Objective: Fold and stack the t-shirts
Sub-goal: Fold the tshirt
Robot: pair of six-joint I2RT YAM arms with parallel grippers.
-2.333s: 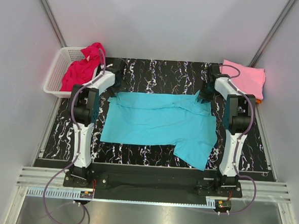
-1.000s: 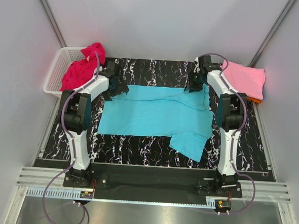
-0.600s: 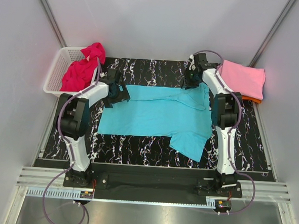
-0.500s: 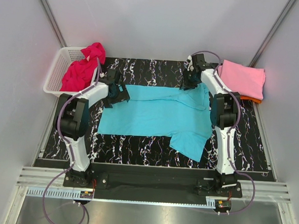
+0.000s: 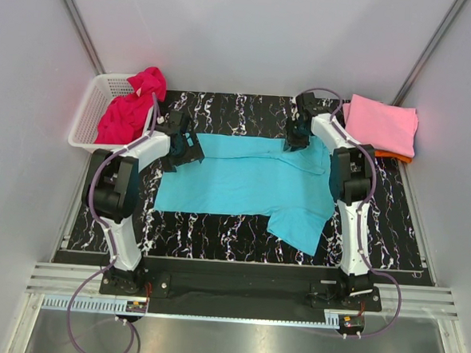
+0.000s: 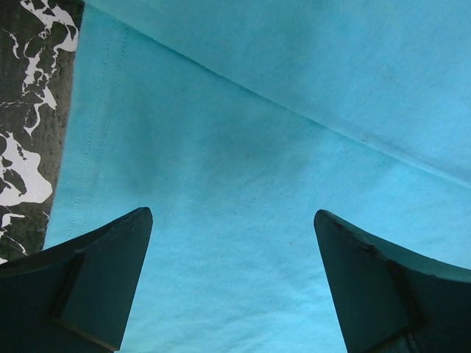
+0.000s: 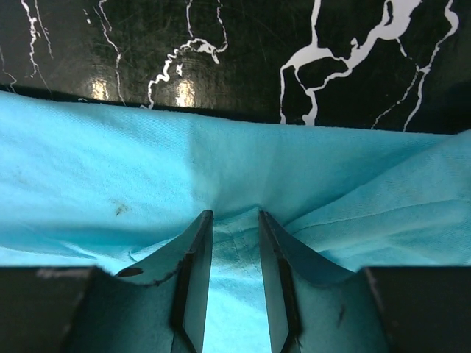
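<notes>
Turquoise t-shirt (image 5: 243, 181) is lying spread flat across the middle of the black marbled mat (image 5: 240, 109), one sleeve trailing toward the mat's near edge. The left gripper (image 6: 232, 220) is hovering over the shirt's left end, toward the mat's far-left, its fingers standing wide apart and gripping nothing. The right gripper (image 7: 235, 220) is part open over a small fold at the shirt's far edge, cloth wrinkling between its fingers. A magenta t-shirt (image 5: 127, 110) is sitting in the white basket (image 5: 87, 111) off the mat's far-left corner; a folded pink t-shirt (image 5: 383, 121) is resting at its far-right corner.

A white lattice basket (image 5: 86, 113) (far left) sits beside the black marbled tabletop (image 5: 248, 108).
</notes>
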